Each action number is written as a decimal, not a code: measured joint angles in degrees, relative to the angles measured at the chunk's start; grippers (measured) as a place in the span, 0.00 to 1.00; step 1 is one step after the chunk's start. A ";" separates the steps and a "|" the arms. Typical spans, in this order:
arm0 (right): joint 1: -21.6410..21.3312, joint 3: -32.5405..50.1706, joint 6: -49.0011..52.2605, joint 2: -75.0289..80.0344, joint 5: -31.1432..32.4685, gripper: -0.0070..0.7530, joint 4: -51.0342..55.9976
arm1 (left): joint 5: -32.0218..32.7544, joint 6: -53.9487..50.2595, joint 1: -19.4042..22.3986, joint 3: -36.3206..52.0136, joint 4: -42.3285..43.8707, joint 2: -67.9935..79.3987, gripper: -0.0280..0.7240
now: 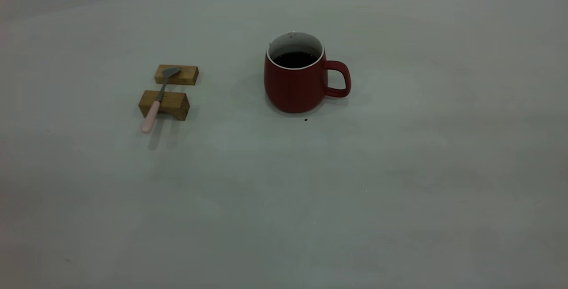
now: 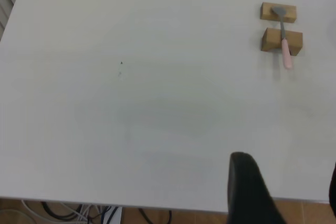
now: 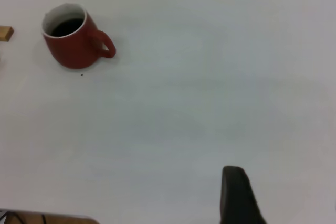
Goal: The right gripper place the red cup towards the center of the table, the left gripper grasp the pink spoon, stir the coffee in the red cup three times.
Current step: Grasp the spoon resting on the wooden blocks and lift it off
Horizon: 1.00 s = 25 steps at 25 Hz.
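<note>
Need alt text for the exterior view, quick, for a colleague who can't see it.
A red cup of dark coffee stands mid-table, handle to the view's right. Left of it, a pink spoon lies across two wooden blocks. No arms in view.

1. The cup (image 3: 73,43) stands upright on the table (image 3: 210,93), its red outside topped by a white rim.
2. Coffee (image 3: 66,27) lies dark inside the cup, well below the rim, with white inner wall showing above it.
3. The cup's loop handle (image 3: 105,45) points away from a tan block (image 3: 6,33), which is cut off at the picture's edge just beside the cup.
4. A tiny dark speck (image 3: 81,74) sits on the table close to the cup's base.
5. One dark finger (image 3: 236,195) of the right gripper shows well apart from the cup, over bare table, touching nothing.
</note>
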 joint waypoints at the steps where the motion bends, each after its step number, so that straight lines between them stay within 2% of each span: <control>1: -0.59 0.00 0.00 0.00 0.00 0.64 0.00 | 0.00 0.00 0.00 0.00 0.00 0.00 0.63; 25: -1.33 0.00 -0.04 0.00 0.00 0.64 0.00 | 0.00 0.00 0.00 0.00 0.00 0.00 0.63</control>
